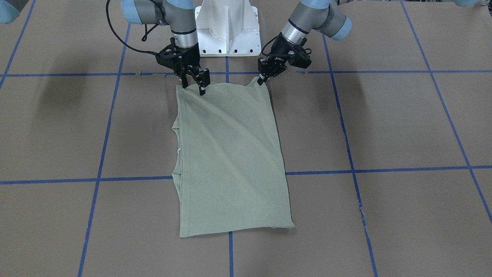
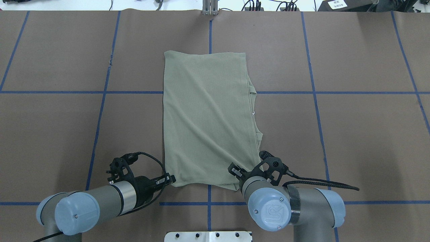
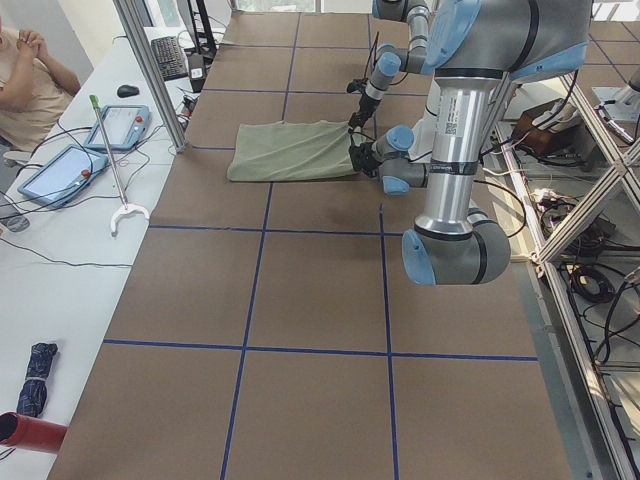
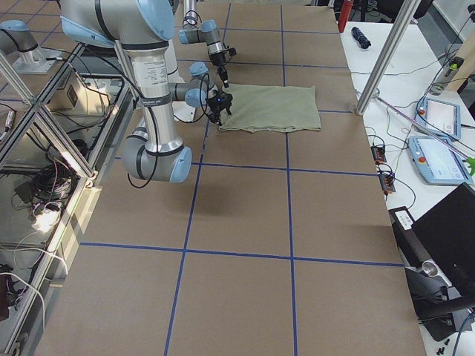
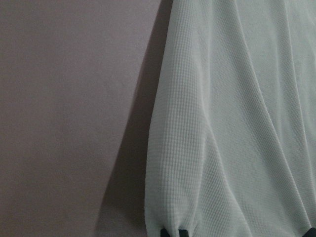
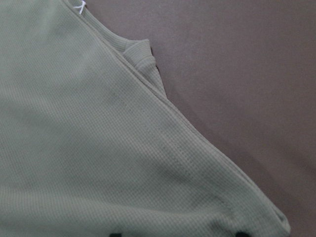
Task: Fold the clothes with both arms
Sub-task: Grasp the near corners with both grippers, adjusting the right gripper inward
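The sage-green shirt (image 1: 230, 154) (image 2: 208, 117) lies folded into a long rectangle on the brown table, with its ribbed neck (image 2: 255, 111) on the robot's right side. My left gripper (image 1: 263, 80) (image 5: 174, 232) is shut on the shirt's near corner, which peaks up slightly and casts a shadow. At the other near corner my right gripper (image 1: 193, 87) (image 6: 177, 233) is open, fingertips apart over the cloth edge. In the overhead view its fingertips are hidden under the wrist. A white label thread (image 6: 79, 6) shows at the neck.
The white pedestal base (image 1: 227, 27) stands just behind both grippers. Blue tape lines (image 1: 346, 169) grid the brown table top. Past the far edge are an aluminium post (image 3: 150, 70), a side table with tablets (image 3: 120, 125) and a seated person (image 3: 25, 80).
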Controlling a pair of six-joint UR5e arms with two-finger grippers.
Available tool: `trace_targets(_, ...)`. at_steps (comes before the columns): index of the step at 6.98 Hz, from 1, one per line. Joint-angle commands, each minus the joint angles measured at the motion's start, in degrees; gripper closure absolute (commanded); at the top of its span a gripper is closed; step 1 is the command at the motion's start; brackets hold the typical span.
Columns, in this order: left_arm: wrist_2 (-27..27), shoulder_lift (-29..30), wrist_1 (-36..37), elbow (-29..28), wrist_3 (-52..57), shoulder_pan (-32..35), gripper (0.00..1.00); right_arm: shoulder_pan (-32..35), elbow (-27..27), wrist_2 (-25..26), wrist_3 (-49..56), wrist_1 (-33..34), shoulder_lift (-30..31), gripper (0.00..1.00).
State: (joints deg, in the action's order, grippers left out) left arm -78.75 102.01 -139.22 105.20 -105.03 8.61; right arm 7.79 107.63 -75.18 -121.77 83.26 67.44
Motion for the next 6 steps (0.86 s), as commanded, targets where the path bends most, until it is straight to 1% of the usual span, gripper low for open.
trace_targets(1, 0.0, 0.0, 0.0, 0.0, 0.0, 0.1, 1.0, -0.1, -1.0, 0.4, -1.3, -0.1, -1.6, 0.41)
trace_targets(2, 0.0, -0.1, 0.0, 0.0, 0.0, 0.2, 1.0, -0.1, -1.0, 0.5, -2.6, -0.3, -2.0, 0.82)
trace_targets(3, 0.0, -0.1, 0.0, 0.0, 0.0, 0.2, 1.0, -0.1, -1.0, 0.5, -2.5, -0.1, -1.9, 1.0)
trace_targets(5, -0.1, 0.0, 0.0, 0.2, 0.1, 0.3, 1.0, 0.3, -0.4, 0.5, -2.3, 0.1, -1.8, 1.0)
trace_targets(6, -0.7, -0.3, 0.3, 2.3, 1.1, 0.8, 1.0, 0.9, 1.9, 0.4, -1.9, 0.5, -1.4, 1.0)
